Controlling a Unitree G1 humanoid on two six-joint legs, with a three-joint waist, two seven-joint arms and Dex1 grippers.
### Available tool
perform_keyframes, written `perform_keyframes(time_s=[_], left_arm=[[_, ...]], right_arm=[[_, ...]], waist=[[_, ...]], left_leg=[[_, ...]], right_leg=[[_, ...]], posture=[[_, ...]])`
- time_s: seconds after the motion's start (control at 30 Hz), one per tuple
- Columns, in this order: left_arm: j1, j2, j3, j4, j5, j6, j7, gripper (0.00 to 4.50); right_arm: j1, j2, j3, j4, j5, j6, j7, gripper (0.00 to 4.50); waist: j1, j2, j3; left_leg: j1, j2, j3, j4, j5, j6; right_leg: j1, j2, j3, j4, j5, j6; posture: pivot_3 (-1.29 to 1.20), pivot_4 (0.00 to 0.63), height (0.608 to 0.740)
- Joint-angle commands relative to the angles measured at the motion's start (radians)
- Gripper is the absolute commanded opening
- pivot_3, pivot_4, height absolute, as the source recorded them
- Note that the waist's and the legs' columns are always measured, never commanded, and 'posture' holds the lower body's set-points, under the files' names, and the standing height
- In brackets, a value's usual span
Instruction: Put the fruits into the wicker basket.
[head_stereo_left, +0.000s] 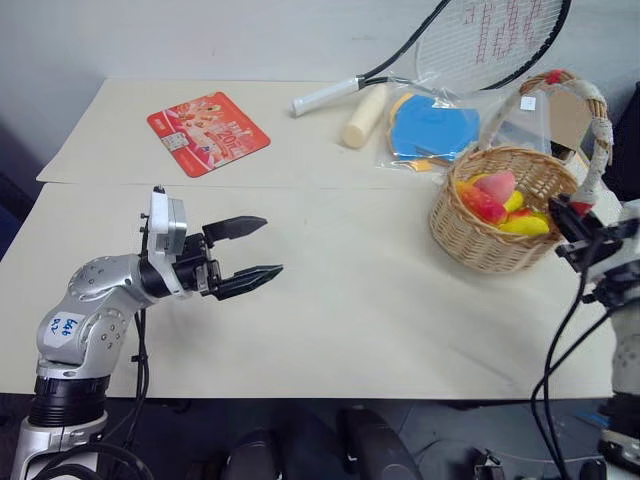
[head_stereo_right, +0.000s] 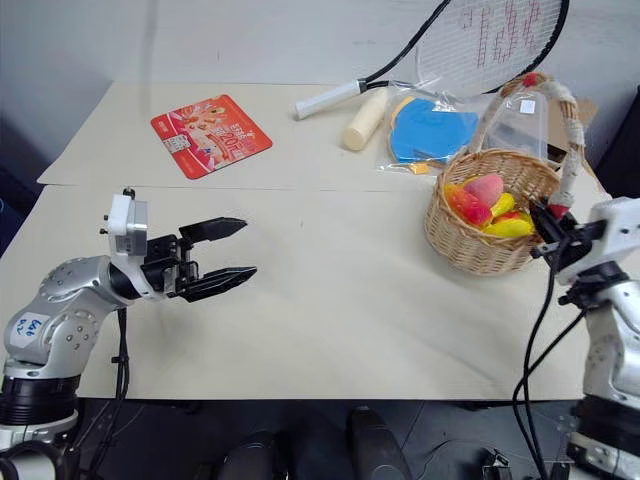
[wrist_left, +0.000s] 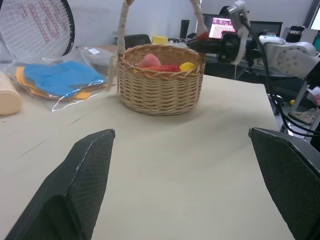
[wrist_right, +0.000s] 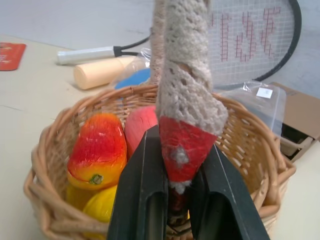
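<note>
The right hand (wrist_right: 172, 200) is clamped on the wicker basket (head_stereo_left: 470, 235) by its stiff handle, the shiny fruits (head_stereo_left: 497, 195) look light, and the left hand (head_stereo_left: 250, 255) is apart.

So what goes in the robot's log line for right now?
toy fruits: inside round tan wicker basket | right gripper: shut on basket handle | left gripper: open, empty

Head views look down; wrist views — low, close — share the wicker basket (wrist_left: 160, 82).
</note>
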Motion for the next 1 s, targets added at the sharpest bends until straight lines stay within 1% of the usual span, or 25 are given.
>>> perform_keyframes(time_s=[0.03,0.1,0.17,0.23,0.3,0.37,0.43,0.5,0.57,0.67,0.7,0.8,0.83,0.9,0.97,1.0], left_arm=[[0.021,0.000,0.033,-0.028,0.004,-0.022,0.007,4.50],[0.037,0.004,0.045,-0.036,0.003,-0.022,0.006,4.50],[0.049,0.007,0.054,-0.044,0.002,-0.021,0.010,4.50],[0.058,0.010,0.061,-0.051,0.004,-0.021,0.018,4.50],[0.069,0.012,0.070,-0.060,0.010,-0.020,0.032,4.50],[0.082,0.014,0.085,-0.067,0.007,-0.014,0.044,4.50],[0.119,0.038,0.100,-0.059,0.028,-0.023,0.029,4.50],[0.149,0.063,0.107,-0.054,0.048,-0.033,0.009,4.50],[0.196,0.099,0.104,-0.050,0.082,-0.054,-0.027,4.50],[0.249,0.118,0.110,-0.037,0.112,-0.094,-0.057,4.50],[0.262,0.118,0.115,-0.034,0.116,-0.105,-0.063,4.50],[0.324,0.120,0.133,-0.019,0.158,-0.162,-0.074,4.50],[0.343,0.114,0.136,-0.013,0.177,-0.184,-0.065,4.50],[0.365,0.077,0.141,-0.004,0.218,-0.246,-0.021,4.50],[0.386,0.057,0.135,0.004,0.271,-0.306,0.006,4.50],[0.395,0.051,0.131,0.006,0.293,-0.331,0.011,4.50]], right_arm=[[-0.048,-0.013,0.040,0.109,-0.046,-0.074,0.002,0.15],[-0.077,-0.023,0.031,0.169,-0.080,-0.105,-0.054,0.15],[-0.085,-0.035,0.030,0.188,-0.063,-0.100,-0.037,0.87],[-0.077,-0.051,0.032,0.180,-0.043,-0.094,-0.002,1.49],[-0.039,-0.093,0.027,0.129,0.006,-0.024,0.071,2.11],[0.001,-0.130,0.013,0.077,0.045,0.005,0.135,2.76],[0.084,-0.180,-0.035,0.000,0.106,0.036,0.221,3.50],[0.154,-0.218,-0.074,-0.040,0.133,0.060,0.266,4.17],[0.233,-0.246,-0.115,-0.046,0.120,0.030,0.306,4.17],[0.322,-0.261,-0.145,-0.047,0.102,-0.018,0.360,4.17],[0.345,-0.264,-0.147,-0.045,0.088,-0.034,0.367,4.17],[0.440,-0.263,-0.115,-0.039,0.040,-0.175,0.479,4.17],[0.448,-0.235,-0.063,-0.063,0.037,-0.214,0.509,4.34],[0.428,-0.165,0.091,-0.120,0.016,-0.286,0.555,4.34],[0.374,-0.113,0.189,-0.129,-0.012,-0.333,0.561,4.34],[0.335,-0.083,0.224,-0.120,-0.026,-0.346,0.544,4.34]], waist=[[-0.002,0.000,0.000],[-0.003,0.000,0.000],[-0.001,0.000,0.000],[0.001,0.000,0.000],[0.004,0.001,0.000],[0.009,0.001,0.000],[0.009,0.001,0.000],[0.009,0.001,0.000],[0.008,0.001,0.000],[0.007,0.001,0.000],[0.007,0.001,0.000],[0.006,0.001,0.000],[0.003,0.001,0.000],[-0.001,-0.001,-0.001],[-0.004,-0.002,-0.002],[-0.004,-0.001,-0.001]], left_leg=[[0.000,0.000,0.000,0.000,0.000,0.000],[0.001,0.000,0.000,0.000,0.000,0.000],[0.001,0.001,0.000,0.000,0.000,0.000],[0.001,0.000,0.000,0.001,0.000,0.000],[0.000,0.000,0.000,0.001,0.000,0.000],[0.000,0.000,0.000,0.000,0.000,0.000],[0.000,0.001,-0.001,0.000,0.000,0.000],[0.000,0.001,-0.001,0.000,0.000,0.000],[0.000,0.001,-0.001,0.000,0.000,0.000],[0.001,0.000,-0.001,0.000,0.000,0.000],[0.001,0.000,-0.001,0.000,0.000,0.000],[0.001,0.000,-0.001,-0.001,0.000,0.000],[0.001,0.000,-0.001,-0.001,0.000,0.000],[0.002,0.001,0.000,-0.001,0.000,0.000],[0.006,0.005,-0.001,-0.001,-0.001,-0.002],[0.009,0.005,0.000,-0.001,-0.002,-0.002]], right_leg=[[0.000,0.000,0.000,0.000,0.000,0.000],[0.000,0.000,0.001,0.000,0.000,0.000],[0.000,0.000,0.001,0.001,0.000,0.000],[0.000,0.000,0.001,0.001,0.000,0.000],[0.000,0.000,0.001,0.000,0.000,0.000],[0.000,0.000,0.001,0.000,0.000,0.000],[0.001,0.000,0.001,0.000,0.000,0.000],[0.001,0.000,0.001,0.000,0.000,0.000],[0.001,0.000,0.001,-0.001,0.000,0.000],[0.002,0.000,0.001,-0.001,0.000,0.000],[0.002,0.000,0.001,-0.001,0.000,0.000],[0.002,0.000,0.001,-0.002,0.000,0.000],[0.002,0.000,0.001,-0.002,0.000,0.000],[0.002,0.000,0.002,-0.002,0.000,0.000],[0.006,0.000,0.001,-0.002,0.001,-0.002],[0.008,0.000,0.002,-0.002,0.001,-0.002]], posture=[[0.00,0.150,0.740],[0.00,0.150,0.740],[0.00,0.150,0.740],[0.00,0.150,0.740],[0.00,0.150,0.740],[0.00,0.150,0.740],[0.00,0.150,0.740],[0.00,0.150,0.740],[0.00,0.150,0.740],[0.00,0.150,0.740],[0.00,0.150,0.740],[0.00,0.150,0.740],[0.00,0.150,0.740],[0.00,0.150,0.740],[0.00,0.150,0.740],[0.00,0.150,0.740]])
